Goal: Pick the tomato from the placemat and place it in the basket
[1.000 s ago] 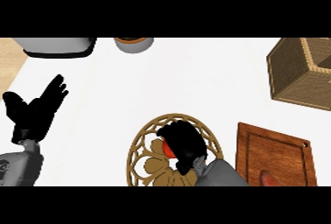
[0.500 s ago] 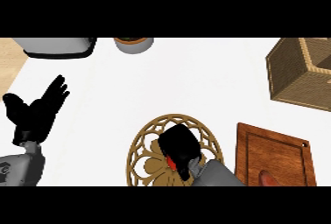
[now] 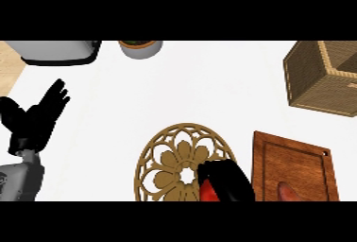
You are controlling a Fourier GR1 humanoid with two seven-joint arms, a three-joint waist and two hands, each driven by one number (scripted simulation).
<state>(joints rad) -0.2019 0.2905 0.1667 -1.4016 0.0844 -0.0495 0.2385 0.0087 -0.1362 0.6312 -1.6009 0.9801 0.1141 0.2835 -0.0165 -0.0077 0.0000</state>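
Now, right hand (image 3: 226, 182) at 6 o'clock curls round tomato (image 3: 208, 193) lifted off placemat (image 3: 167, 153); basket (image 3: 320, 78) at 2 o'clock; left hand (image 3: 35, 120) spread, 9 o'clock.

The white bench (image 3: 202, 90) carries a round golden openwork placemat (image 3: 174, 160) beside a brown wooden cutting board (image 3: 293, 165). A woven wicker basket (image 3: 324, 78) sits far right (partly cropped). A grey pot (image 3: 141, 47) stands at the back.

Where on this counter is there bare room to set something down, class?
Bare counter spreads between the resting left hand, the placemat, the basket and the pot. It is crowded low right: right hand curled on the tomato, beside the wooden board.
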